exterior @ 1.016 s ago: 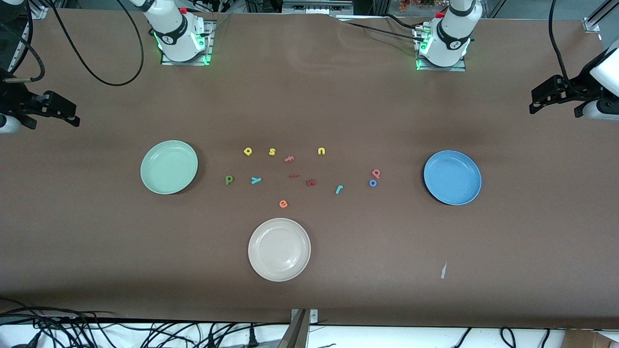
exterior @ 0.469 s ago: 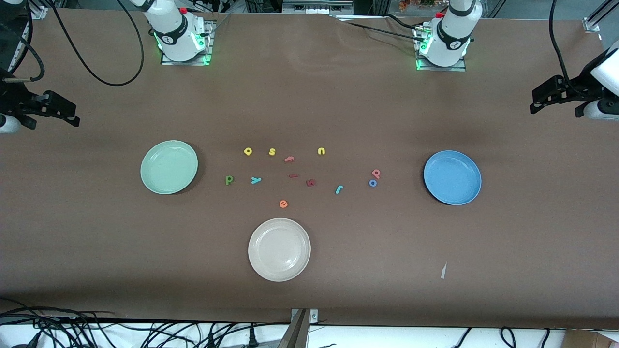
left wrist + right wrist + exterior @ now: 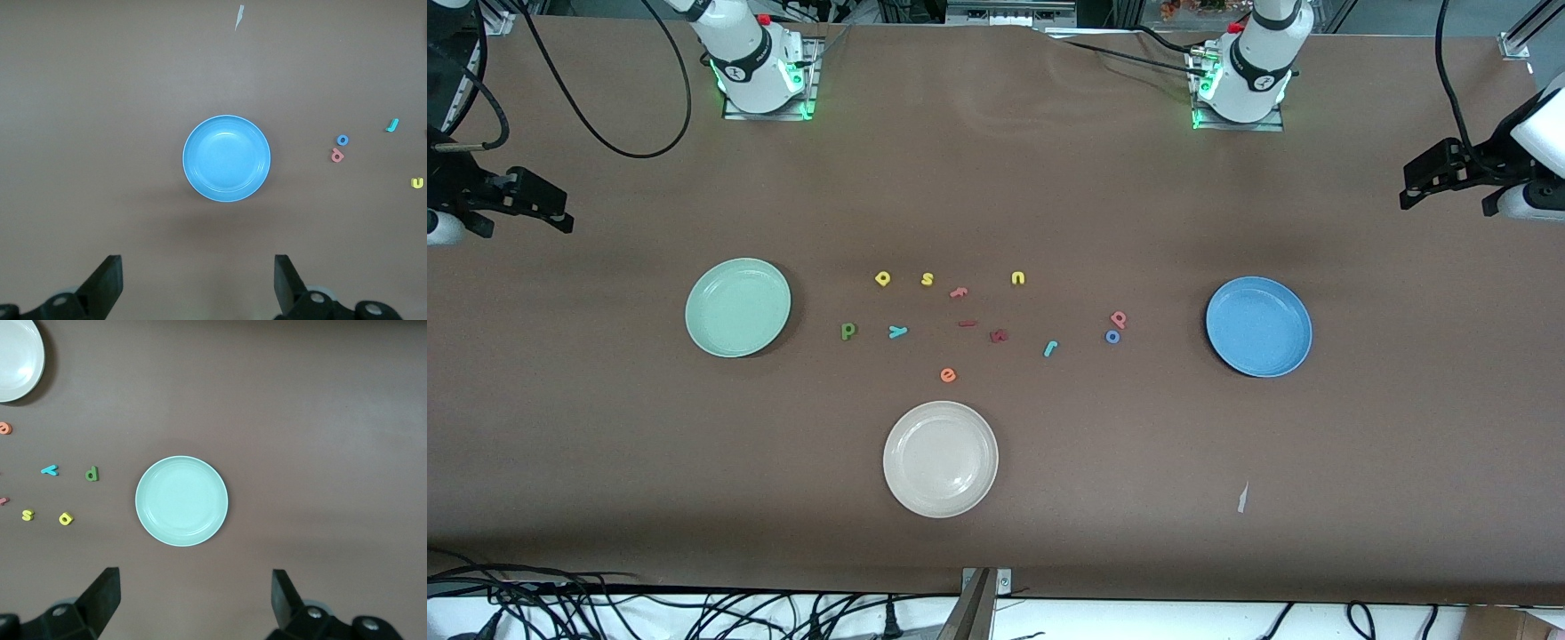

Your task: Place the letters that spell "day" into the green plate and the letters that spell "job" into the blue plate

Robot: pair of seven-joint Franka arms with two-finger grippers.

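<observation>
The green plate lies toward the right arm's end and the blue plate toward the left arm's end. Between them, on the table, lie the dark green d, yellow a and light blue y, and nearer the blue plate the teal j, blue o and pinkish-red b. Both plates hold nothing. My left gripper hangs open and empty high over the table's left-arm end. My right gripper hangs open and empty high over the right-arm end.
A cream-white plate lies nearer the front camera than the letters. Other letters among them: yellow s, yellow u, pink f, orange e, a dark red piece. A paper scrap lies near the front edge.
</observation>
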